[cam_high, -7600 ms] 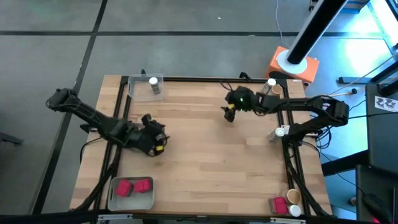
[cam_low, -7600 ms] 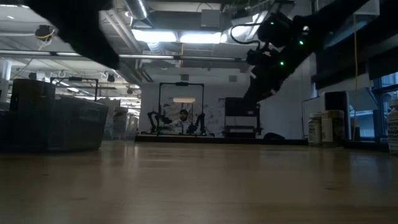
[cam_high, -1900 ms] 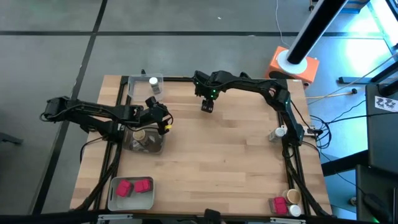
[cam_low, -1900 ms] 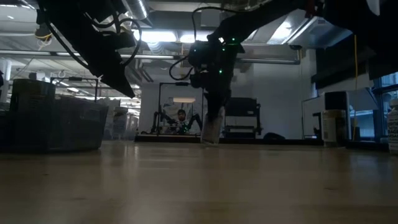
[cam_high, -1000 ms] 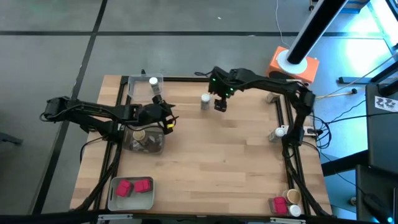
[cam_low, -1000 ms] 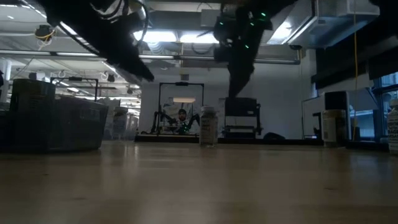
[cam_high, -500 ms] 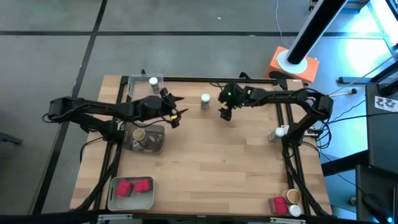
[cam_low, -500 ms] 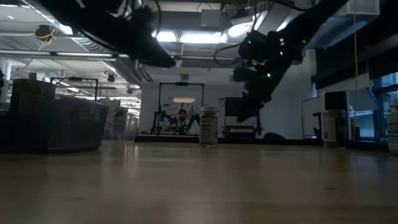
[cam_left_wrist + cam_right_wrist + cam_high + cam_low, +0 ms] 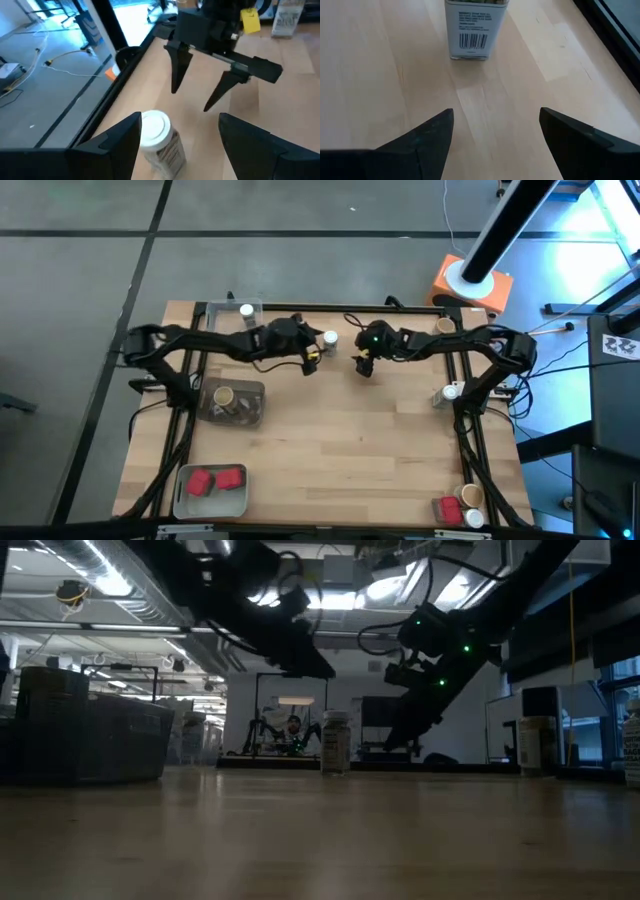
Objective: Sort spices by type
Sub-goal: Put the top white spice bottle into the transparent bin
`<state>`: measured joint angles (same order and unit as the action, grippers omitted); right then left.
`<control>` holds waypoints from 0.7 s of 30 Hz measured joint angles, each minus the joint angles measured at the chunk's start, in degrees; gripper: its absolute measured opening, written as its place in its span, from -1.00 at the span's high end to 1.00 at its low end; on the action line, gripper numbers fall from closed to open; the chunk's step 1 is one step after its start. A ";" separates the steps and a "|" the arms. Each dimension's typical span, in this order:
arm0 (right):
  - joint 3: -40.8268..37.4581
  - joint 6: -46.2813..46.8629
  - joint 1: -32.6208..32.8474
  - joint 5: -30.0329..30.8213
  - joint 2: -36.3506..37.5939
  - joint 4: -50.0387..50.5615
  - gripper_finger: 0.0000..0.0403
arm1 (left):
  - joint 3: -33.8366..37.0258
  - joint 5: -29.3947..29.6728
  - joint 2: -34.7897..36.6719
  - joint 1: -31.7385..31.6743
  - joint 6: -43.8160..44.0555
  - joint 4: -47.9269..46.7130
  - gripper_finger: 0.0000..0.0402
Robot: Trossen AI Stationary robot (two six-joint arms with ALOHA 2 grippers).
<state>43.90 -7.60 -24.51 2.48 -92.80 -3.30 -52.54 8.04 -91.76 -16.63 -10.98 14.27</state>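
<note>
Wooden planking forms the table (image 9: pixel 340 440), which is framed by black rails over a grey floor. Toward the far edge, near the middle, a white-lidded jar (image 9: pixel 329 339) is stood upright on the wood. The left gripper (image 9: pixel 311 358) is held just left of this jar with its fingers spread apart and nothing between them; in the left wrist view the jar (image 9: pixel 159 136) is seen just beside one finger, not clasped. The right gripper (image 9: pixel 363 366) is held a little to the right of the jar, jaws likewise wide and empty, and its wrist view is mostly bare wood, with the labelled side of the jar (image 9: pixel 477 29) at the top. At the far left corner a clear tray (image 9: pixel 232 328) holds another white-lidded jar (image 9: pixel 245 310). A second tray (image 9: pixel 232 404) at the left holds a tan-lidded jar (image 9: pixel 224 396). Two red boxes (image 9: pixel 214 480) lie in a grey tray (image 9: pixel 181 498) at the near left. More spices (image 9: pixel 460 504) are grouped at the near right corner, and one jar (image 9: pixel 444 325) at the far right.
</note>
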 joint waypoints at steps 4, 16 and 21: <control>-1.85 0.02 0.01 -0.08 -0.04 -6.19 -0.46 | -5.12 -4.44 -5.09 -2.04 -1.31 -3.34 -0.24; -2.41 -0.13 0.09 -0.59 -0.04 -8.89 -0.46 | -9.00 -12.95 -12.60 -7.24 0.88 -0.89 -0.24; -2.41 -0.13 0.11 -0.59 -0.06 -8.86 -0.46 | -8.98 -11.72 -15.05 -7.94 0.04 2.25 -0.24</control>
<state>41.50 -7.73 -24.40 1.89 -92.86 -12.16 -61.53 -3.67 -106.81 -24.56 -10.94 16.53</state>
